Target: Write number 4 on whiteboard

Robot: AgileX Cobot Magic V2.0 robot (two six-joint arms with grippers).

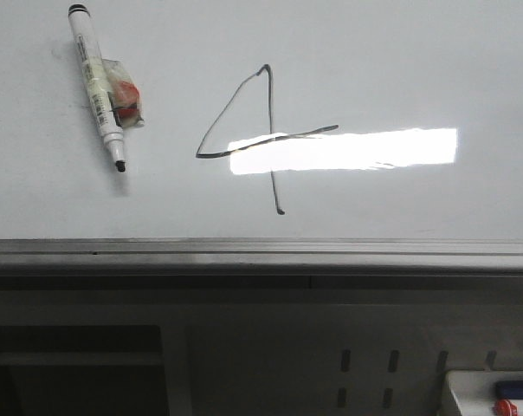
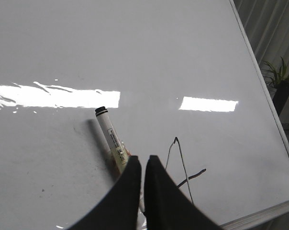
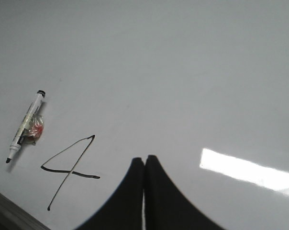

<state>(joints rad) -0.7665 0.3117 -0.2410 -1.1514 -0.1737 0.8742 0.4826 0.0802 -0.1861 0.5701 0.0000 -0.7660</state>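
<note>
The whiteboard (image 1: 400,69) stands upright and glossy, with a grey edge rail (image 1: 261,251) along its bottom. The number 4 (image 1: 274,137) is drawn on it in thin black lines, partly across a bright light reflection. A white marker pen (image 1: 97,82), uncapped, is on the board left of the 4, with a red and clear plastic piece (image 1: 125,95) beside it. Neither gripper shows in the front view. My left gripper (image 2: 142,160) is shut and empty, in front of the marker (image 2: 110,135), with the 4 (image 2: 183,167) beside it. My right gripper (image 3: 144,158) is shut and empty, in front of bare board beside the 4 (image 3: 71,172).
A white tray (image 1: 491,394) with blue and red items sits below the board's bottom edge at the right. The board's side rail (image 2: 259,62) and a potted plant (image 2: 278,79) beyond it show in the left wrist view. The marker also shows in the right wrist view (image 3: 25,127).
</note>
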